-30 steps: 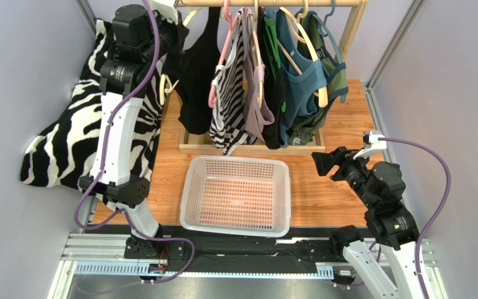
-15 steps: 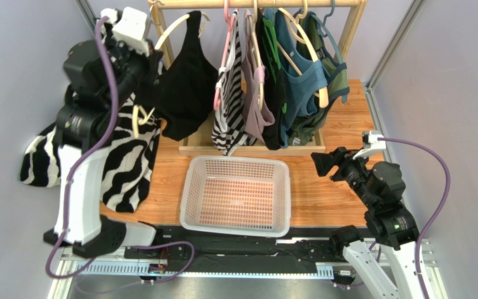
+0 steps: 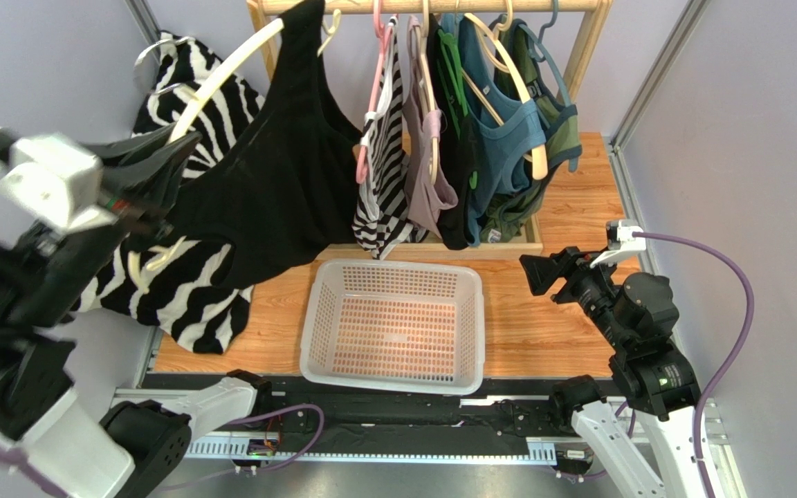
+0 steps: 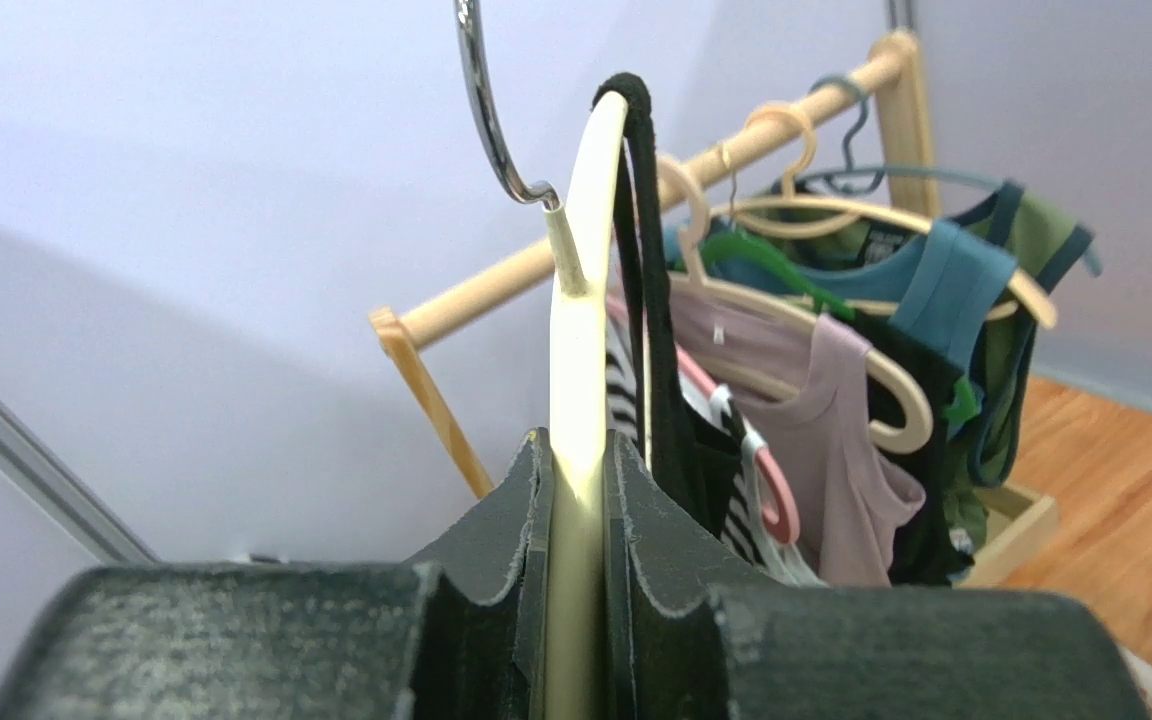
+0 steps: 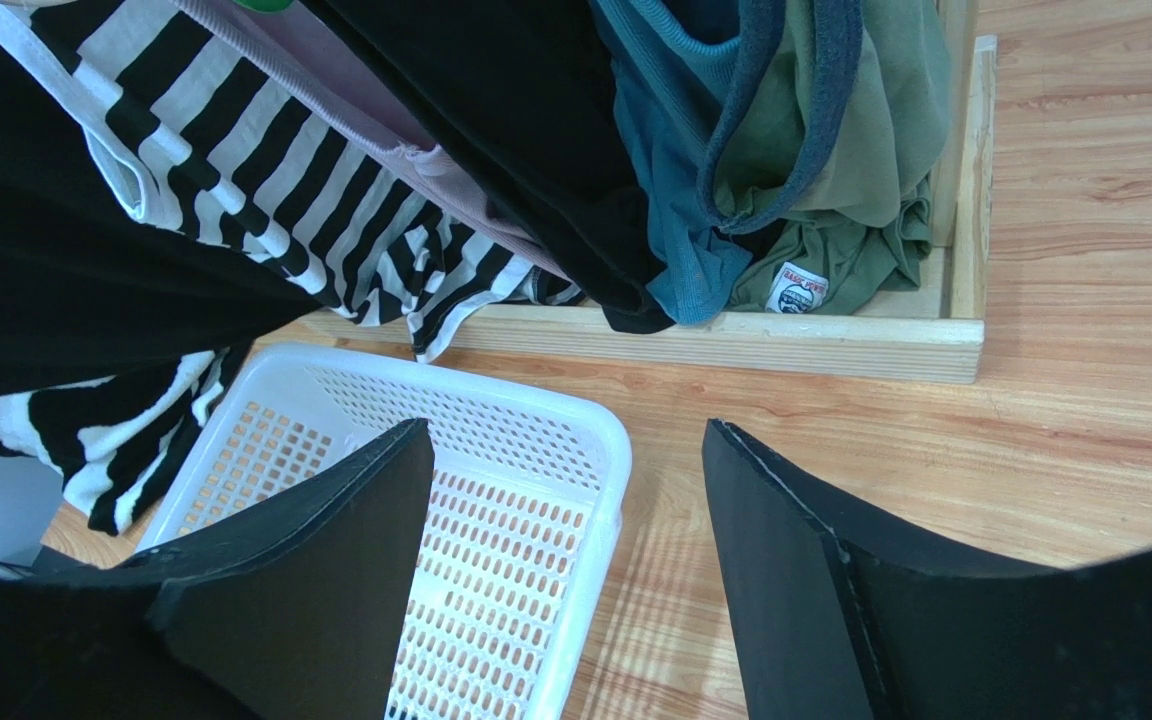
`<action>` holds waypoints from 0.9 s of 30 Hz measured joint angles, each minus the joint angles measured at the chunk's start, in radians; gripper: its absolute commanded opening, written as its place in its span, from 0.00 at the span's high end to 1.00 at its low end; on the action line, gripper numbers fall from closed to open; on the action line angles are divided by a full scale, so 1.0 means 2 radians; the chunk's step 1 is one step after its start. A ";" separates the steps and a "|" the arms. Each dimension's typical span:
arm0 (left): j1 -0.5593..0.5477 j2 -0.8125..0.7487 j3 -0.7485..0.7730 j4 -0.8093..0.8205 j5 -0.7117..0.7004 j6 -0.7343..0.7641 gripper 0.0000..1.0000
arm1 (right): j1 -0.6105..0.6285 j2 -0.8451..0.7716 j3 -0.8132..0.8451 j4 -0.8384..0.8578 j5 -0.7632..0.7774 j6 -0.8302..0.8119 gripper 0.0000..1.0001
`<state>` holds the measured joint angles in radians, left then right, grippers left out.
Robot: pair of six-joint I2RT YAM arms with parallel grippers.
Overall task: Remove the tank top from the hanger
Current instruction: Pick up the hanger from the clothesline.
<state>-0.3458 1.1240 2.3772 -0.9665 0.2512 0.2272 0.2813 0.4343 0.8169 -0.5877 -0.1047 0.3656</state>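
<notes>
- Pinching the cream hanger (image 4: pixel 585 285) by one arm, the left gripper (image 4: pixel 579 450) had its fingers pressed tight on it.
- The black tank top (image 3: pixel 268 187) draped from that hanger, its long axis slanting down-left from the rail (image 3: pixel 423 6).
- The right gripper (image 5: pixel 564 435), fingers spread and empty, sat well apart beyond the basket (image 3: pixel 392 268), and was probably the arm to pull the fabric.

The left gripper (image 4: pixel 578 450) has swung toward the near left, lifting the hanger (image 3: pixel 228 71) away from the rail (image 3: pixel 444 5). The black top (image 3: pixel 268 197) now spreads wide, covering part of the zebra cloth (image 3: pixel 179 296).
</notes>
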 measured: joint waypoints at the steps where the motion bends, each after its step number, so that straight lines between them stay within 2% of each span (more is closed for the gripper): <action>1: 0.000 -0.007 0.007 0.003 0.006 0.001 1.00 | 0.000 -0.001 0.000 0.000 0.000 0.000 0.30; 8: 0.000 -0.050 0.037 0.038 0.059 -0.001 1.00 | 0.000 -0.006 0.000 0.000 0.001 0.000 0.30; 18: 0.024 -0.022 0.139 0.088 0.122 -0.046 1.00 | 0.001 -0.005 0.000 0.000 0.002 0.000 0.30; 22: 0.038 -0.025 0.139 0.108 0.151 -0.071 1.00 | 0.002 -0.005 0.000 0.000 0.002 0.000 0.30; 27: 0.040 -0.029 0.100 0.117 0.166 -0.075 1.00 | 0.002 -0.005 0.000 0.000 0.002 0.000 0.30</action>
<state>-0.2665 1.0657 2.5767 -0.7334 0.5835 0.0765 0.2852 0.4240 0.8162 -0.5873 -0.1017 0.3656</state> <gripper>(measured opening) 0.176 0.705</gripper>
